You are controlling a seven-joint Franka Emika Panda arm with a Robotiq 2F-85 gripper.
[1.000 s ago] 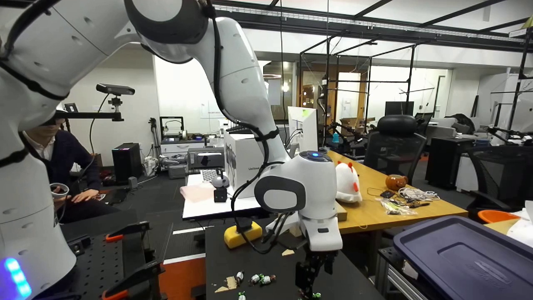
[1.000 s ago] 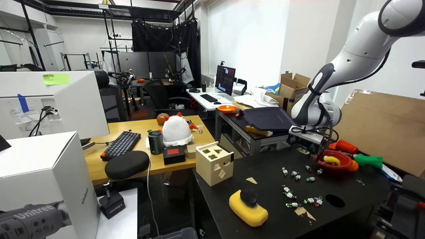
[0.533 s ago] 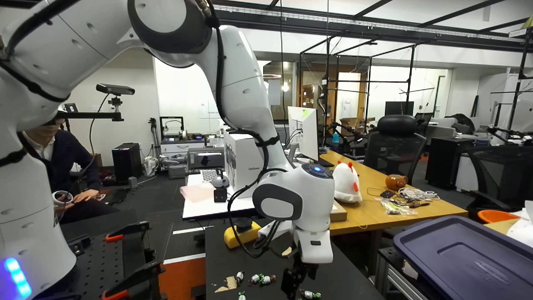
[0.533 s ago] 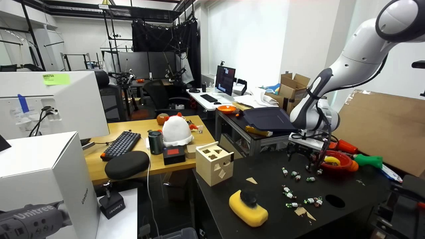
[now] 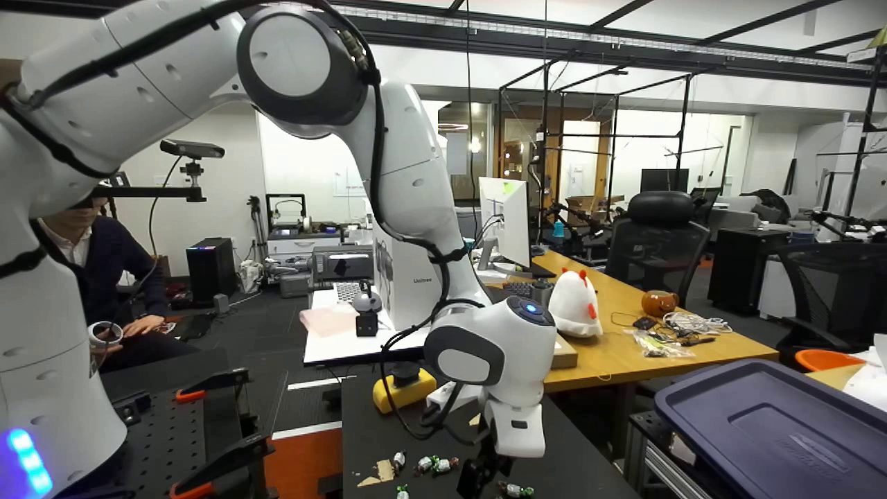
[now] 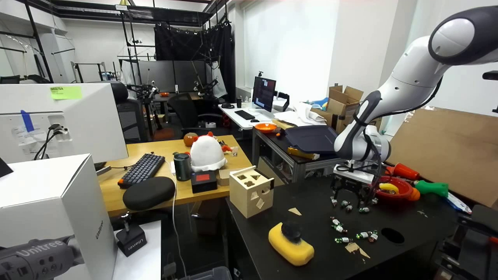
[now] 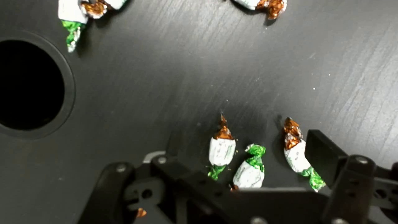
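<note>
Gripper (image 7: 250,147) over blk tbl (image 7: 186,77), fingers (image 7: 323,155) spread wide, released. Wrist view: 3 candies (image 7: 222,151) lie btwn fingertips, more nr rnd hole (image 7: 29,85). Red bowl (image 6: 397,199) nr gripper in an exterior view.

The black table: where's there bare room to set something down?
The table looks bare between the yellow block and the candies nearest it, and between the round hole and the red bowl. It's crowded around the open pincer, where candies cluster.

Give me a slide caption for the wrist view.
Open pincer over wrapped candies on a black table with a round hole.
</note>
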